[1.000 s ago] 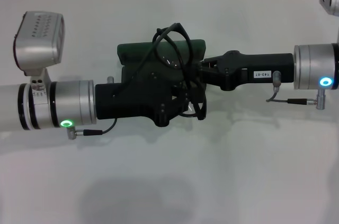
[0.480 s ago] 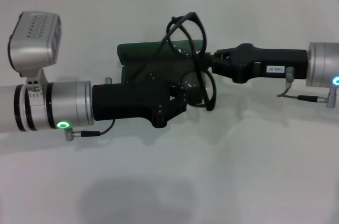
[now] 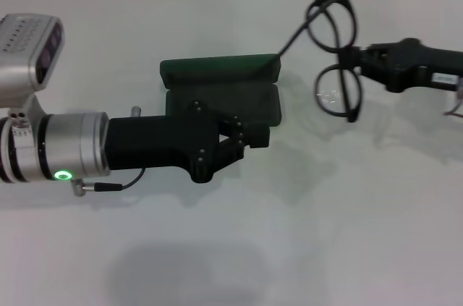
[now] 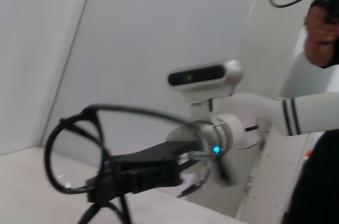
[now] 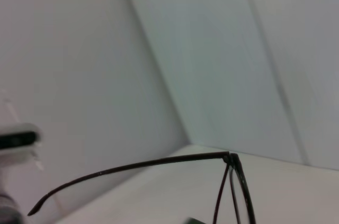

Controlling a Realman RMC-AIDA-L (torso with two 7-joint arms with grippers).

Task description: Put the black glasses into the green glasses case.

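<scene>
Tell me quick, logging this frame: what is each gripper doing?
Left gripper: over the open green glasses case, fingers closed.
Right gripper: closed on the black glasses, held right of the case.

Two arms, same build: matte black left gripper (image 3: 249, 134) housing with round pivot screws, on a brushed silver cuff with black bands and a glowing green ring — thin grey cable looping beneath. Silver perforated camera box above. Black right gripper (image 3: 356, 58) bearing a small white label.
</scene>
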